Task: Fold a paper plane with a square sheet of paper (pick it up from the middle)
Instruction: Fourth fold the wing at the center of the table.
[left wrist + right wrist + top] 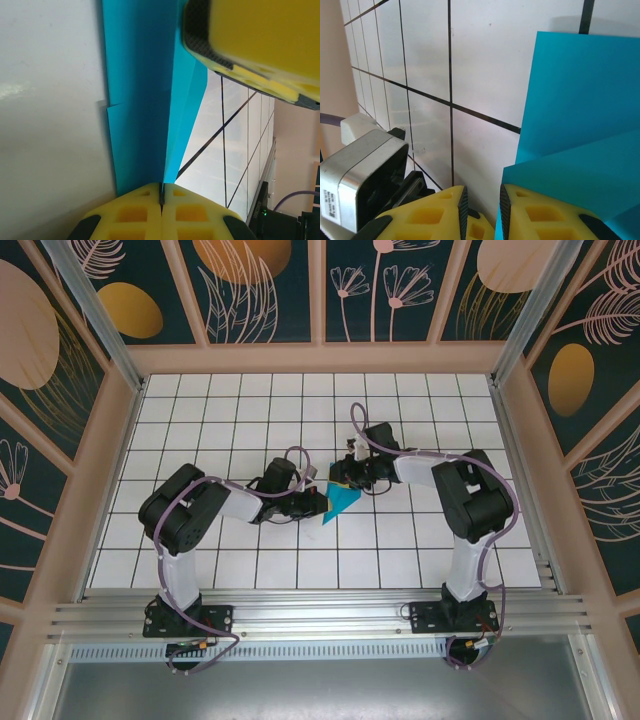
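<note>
Your left gripper (161,199) has its yellow fingers (131,215) pressed flat together with no gap. They pinch the edge of the thin teal-blue sheet of paper (140,90), which runs away from them in creased, overlapping layers. Your right gripper (481,210) stands slightly spread, with a clear gap between its yellow fingers (540,215). The paper's folded edge lies right against the inner face of one finger, but you cannot tell from here whether any of it sits in the gap.

The left wrist view gives you what the right wrist view does not: one right finger seen from outside, looming over the far part of the paper. The right wrist view shows two flat teal panels meeting at a fold, and a grey boxy housing (360,175) low beside the fingers.

From the top view, the paper is a small pointed teal shape between the two gripper tips, near the middle of the white grid-tiled table (420,540).
</note>
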You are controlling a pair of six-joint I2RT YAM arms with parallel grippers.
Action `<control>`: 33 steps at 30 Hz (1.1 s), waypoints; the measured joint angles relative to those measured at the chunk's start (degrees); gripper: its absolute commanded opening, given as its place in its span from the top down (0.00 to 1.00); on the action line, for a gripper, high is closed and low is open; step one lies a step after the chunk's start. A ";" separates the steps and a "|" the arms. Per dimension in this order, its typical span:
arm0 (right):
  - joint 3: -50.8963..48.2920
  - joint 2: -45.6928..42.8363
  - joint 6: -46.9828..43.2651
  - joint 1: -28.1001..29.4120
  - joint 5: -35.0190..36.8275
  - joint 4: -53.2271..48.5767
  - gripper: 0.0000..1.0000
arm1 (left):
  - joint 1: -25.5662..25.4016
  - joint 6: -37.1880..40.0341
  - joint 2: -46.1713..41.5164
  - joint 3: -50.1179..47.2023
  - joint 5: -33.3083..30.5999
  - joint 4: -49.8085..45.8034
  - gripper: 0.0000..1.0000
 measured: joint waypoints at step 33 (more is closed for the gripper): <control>1.70 4.94 0.07 -0.22 -1.09 1.31 0.74 | 0.98 -2.54 -0.02 0.09 1.70 0.15 0.81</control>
